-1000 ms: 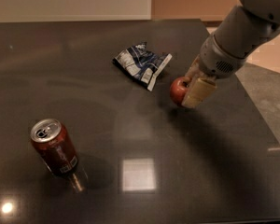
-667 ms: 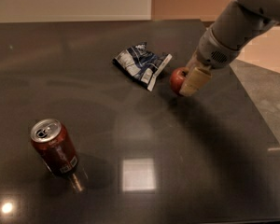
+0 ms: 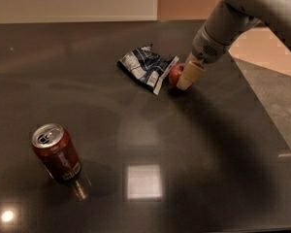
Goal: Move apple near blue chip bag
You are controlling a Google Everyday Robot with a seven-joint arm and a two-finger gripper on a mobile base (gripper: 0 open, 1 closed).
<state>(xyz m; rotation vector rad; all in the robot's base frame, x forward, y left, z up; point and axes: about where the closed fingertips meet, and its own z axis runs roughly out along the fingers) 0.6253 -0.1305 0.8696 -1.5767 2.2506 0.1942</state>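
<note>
The red apple (image 3: 175,74) sits low on the dark table, right beside the pale edge strip of the blue chip bag (image 3: 145,67), which lies flat at the table's far middle. My gripper (image 3: 183,76) reaches down from the upper right and is at the apple; one beige finger (image 3: 190,74) covers the apple's right side. The arm's grey wrist is just above it.
A dark red soda can (image 3: 56,153) with a silver top stands upright at the front left. The dark glossy table (image 3: 145,130) ends at the right, where a grey floor shows. A bright light reflection lies on the table front centre.
The gripper with the apple has moved up-left toward the chip bag and lower, so the apple now lies next to the bag's edge. Can and bag have not moved.
</note>
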